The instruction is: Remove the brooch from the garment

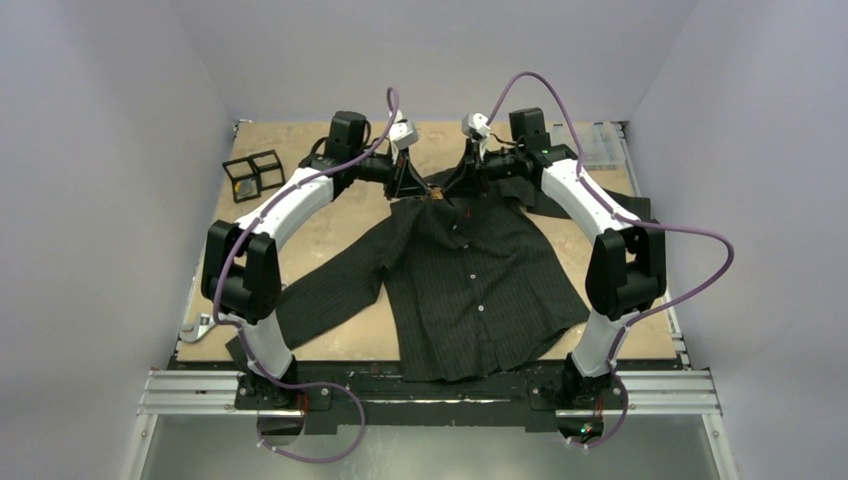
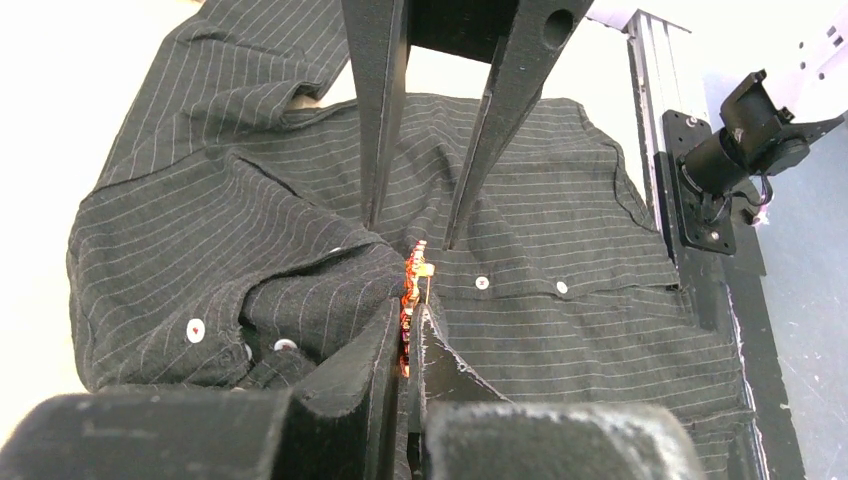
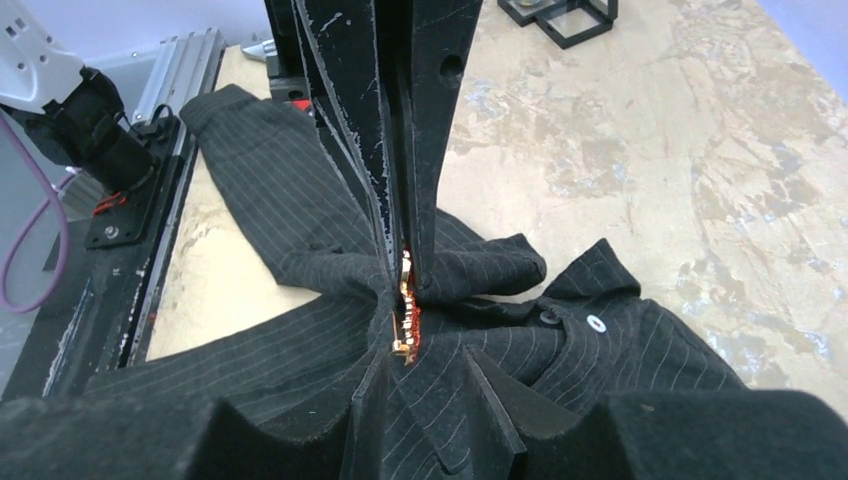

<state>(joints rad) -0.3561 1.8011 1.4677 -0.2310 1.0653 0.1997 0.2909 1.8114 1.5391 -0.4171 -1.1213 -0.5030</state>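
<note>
We see a black pinstriped shirt [image 1: 470, 290] spread front-up on a mottled tan table [image 1: 345, 335], with its collar at the far side and its hem at the near edge. From above, the brooch is only a brownish speck over the collar, crowded by both grippers. The wrist views show more: a small gold and red-orange brooch [image 3: 404, 322] held edge-on in the air above the shirt. Its outline is mostly hidden by fingers, and we cannot tell how it is fastened. The right-hand sleeve lies partly under the right arm [image 1: 590, 205]. The end of the other sleeve disappears behind the left arm [image 1: 290, 205].

Both arms arch out from their bases and bend inward, so that the wrists meet over the collar with the grippers facing each other. The left gripper [image 2: 410, 305] has its two fingers pinched together on the brooch, and in the right wrist view a bit of gold shows right at their tips. The right gripper [image 2: 410, 234] has its fingers spread apart. Their tips are in the air on either side of the brooch's far end and grip nothing.

Small white buttons [image 2: 482, 283] run along the placket away from the brooch. A black open-frame box [image 1: 255, 175] stands at the far left of the table, well apart from the shirt.
</note>
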